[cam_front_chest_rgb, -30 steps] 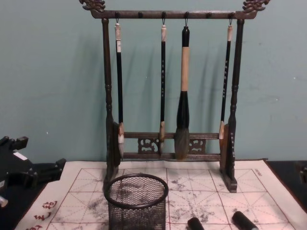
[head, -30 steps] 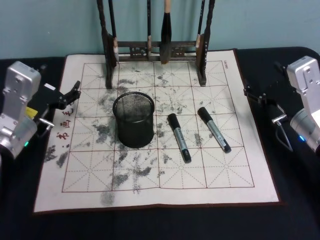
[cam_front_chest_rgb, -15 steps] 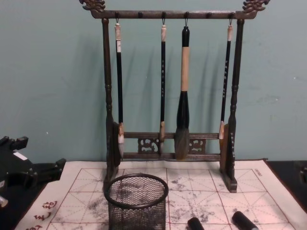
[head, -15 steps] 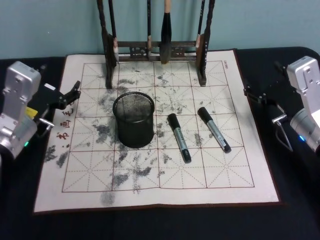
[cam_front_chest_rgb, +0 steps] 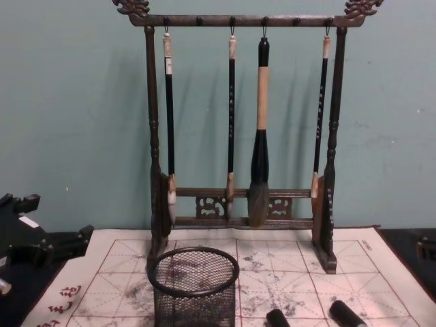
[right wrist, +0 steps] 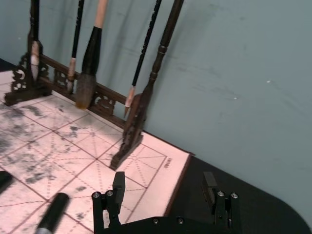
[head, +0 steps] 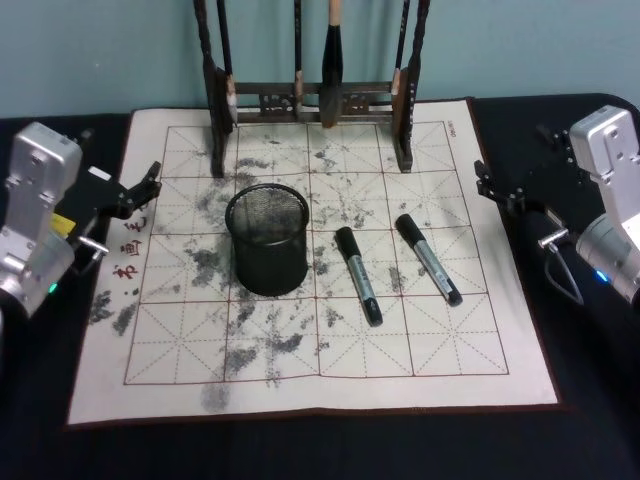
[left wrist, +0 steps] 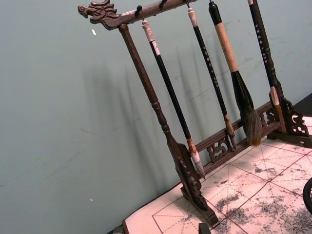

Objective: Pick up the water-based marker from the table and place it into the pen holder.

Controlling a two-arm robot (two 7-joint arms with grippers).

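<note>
The right gripper (right wrist: 164, 187) has its jaws spread wide with nothing between them. It hangs above the dark table (head: 300, 450) just off the right edge of the calligraphy mat (head: 300, 385), level with its far half. The left gripper (head: 140, 190) sits at the mat's opposite edge, its jaws also looking parted and empty, and is probably idle. Two black pens with grey barrel bands lie flat on the mat. The inner marker (head: 358, 275) is just right of the pen holder (head: 267, 240), and the outer marker (head: 428, 258) is farther right, clear of the first. They do not touch, so there seems to be room for fingers on either side of a barrel, and both lie closer to the right arm, which looks the likelier one to reach. I cannot tell which of the two is water-based, because the print on their bands is too small to read. The holder stands upright with its mouth open, ready for a drop from above. Behind it stands the brush rack (head: 310, 100). Red characters (head: 128, 255) run down the mat's left margin, also too small to read.
</note>
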